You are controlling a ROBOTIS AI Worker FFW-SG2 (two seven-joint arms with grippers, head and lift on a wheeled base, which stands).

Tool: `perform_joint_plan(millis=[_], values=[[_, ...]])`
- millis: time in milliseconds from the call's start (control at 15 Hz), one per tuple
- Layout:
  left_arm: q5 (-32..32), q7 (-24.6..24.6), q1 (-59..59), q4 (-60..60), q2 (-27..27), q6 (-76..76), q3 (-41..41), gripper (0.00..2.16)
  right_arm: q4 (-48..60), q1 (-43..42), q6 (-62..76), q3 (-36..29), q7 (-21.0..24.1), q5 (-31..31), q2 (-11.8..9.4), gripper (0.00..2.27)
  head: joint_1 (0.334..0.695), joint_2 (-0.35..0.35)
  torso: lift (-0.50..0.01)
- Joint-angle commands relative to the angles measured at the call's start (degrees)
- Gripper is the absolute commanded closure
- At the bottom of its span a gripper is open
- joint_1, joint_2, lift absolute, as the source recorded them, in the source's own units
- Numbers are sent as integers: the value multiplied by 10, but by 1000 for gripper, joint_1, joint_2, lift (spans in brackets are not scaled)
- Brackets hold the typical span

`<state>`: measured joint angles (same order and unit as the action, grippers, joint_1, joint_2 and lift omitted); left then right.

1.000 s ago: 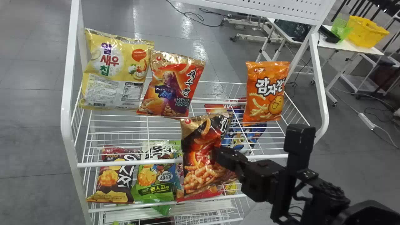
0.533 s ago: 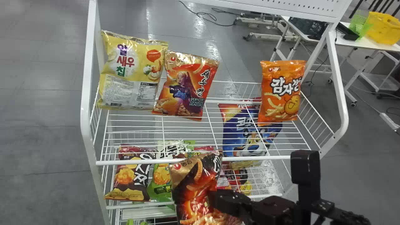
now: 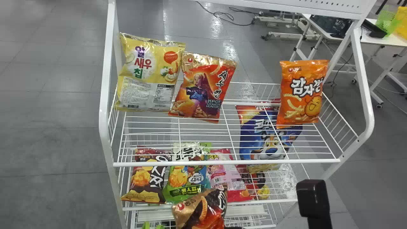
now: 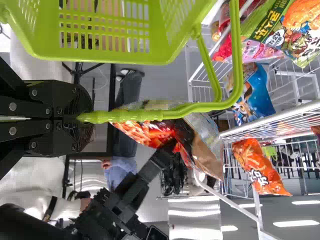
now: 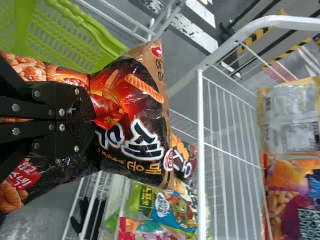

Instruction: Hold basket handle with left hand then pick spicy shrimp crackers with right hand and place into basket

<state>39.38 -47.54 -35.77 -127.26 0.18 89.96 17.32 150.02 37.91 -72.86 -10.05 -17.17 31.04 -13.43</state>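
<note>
At the head view's bottom edge, part of my right gripper's dark mount (image 3: 314,202) stands right of the black-and-red spicy shrimp crackers bag (image 3: 203,211), which hangs in front of the rack. The right wrist view has my right gripper (image 5: 94,120) shut on the middle of that bag (image 5: 132,100); behind it lies the green basket (image 5: 107,42). In the left wrist view my left gripper (image 4: 82,118) is shut on the basket handle (image 4: 195,107). The green basket (image 4: 105,56) hangs from this handle, with the crackers bag (image 4: 200,145) close beyond the handle.
A white wire rack (image 3: 222,161) holds a yellow bag (image 3: 149,73), a red bag (image 3: 203,87) and an orange bag (image 3: 302,92) on its upper shelf. Several more bags, among them a blue one (image 3: 267,140), lie lower down. The rack's posts and shelf edges face the arms.
The crackers bag and right arm have drawn down from the shelf front to the head view's bottom edge. The rack has shifted rightward in that view.
</note>
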Motion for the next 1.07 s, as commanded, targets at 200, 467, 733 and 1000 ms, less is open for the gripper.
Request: perform_joint_plan(millis=[200,467,733,1000], values=[[0,2,-1,-1,-3,1,-1,1892,-39,7,-1,32,-4,-7,-11,1541,695,-221,-37],[0,1,-1,-3,-3,1,-1,1892,-47,6,-16,50,-10,-8,-14,1541,695,-195,-37],[0,1,-1,-3,-3,1,-3,1892,-78,-15,-44,73,-15,-29,-25,1541,695,-184,-37],[0,2,0,-4,-3,1,-3,1892,-85,-21,-50,95,-28,-30,-30,1541,695,-182,-37]])
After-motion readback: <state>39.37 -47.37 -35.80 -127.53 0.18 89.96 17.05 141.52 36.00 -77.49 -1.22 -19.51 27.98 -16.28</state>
